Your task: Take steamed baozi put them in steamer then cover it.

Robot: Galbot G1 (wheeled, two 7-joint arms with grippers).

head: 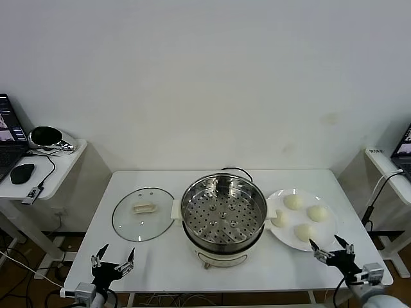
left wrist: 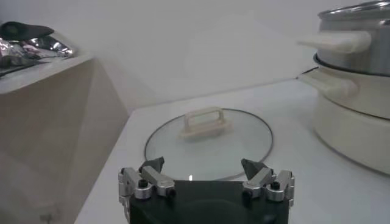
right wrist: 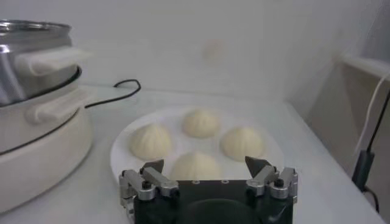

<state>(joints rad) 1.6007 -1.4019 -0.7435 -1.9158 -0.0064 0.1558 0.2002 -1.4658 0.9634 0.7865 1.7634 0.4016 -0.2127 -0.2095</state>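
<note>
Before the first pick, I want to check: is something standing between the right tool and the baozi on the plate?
Nothing visible. The right tool, open, sits at the table's near edge just before the white plate. The nearest baozi lies directly ahead, unobstructed.

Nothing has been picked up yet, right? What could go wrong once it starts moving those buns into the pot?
Possibly three things. The four baozi sit close together on the plate, so the open right gripper might nudge a neighbour off. They look soft, so a hard squeeze could dent one. The glass lid lies flat on the table, and the open left gripper has only its small handle to grab; it might slip.
</note>
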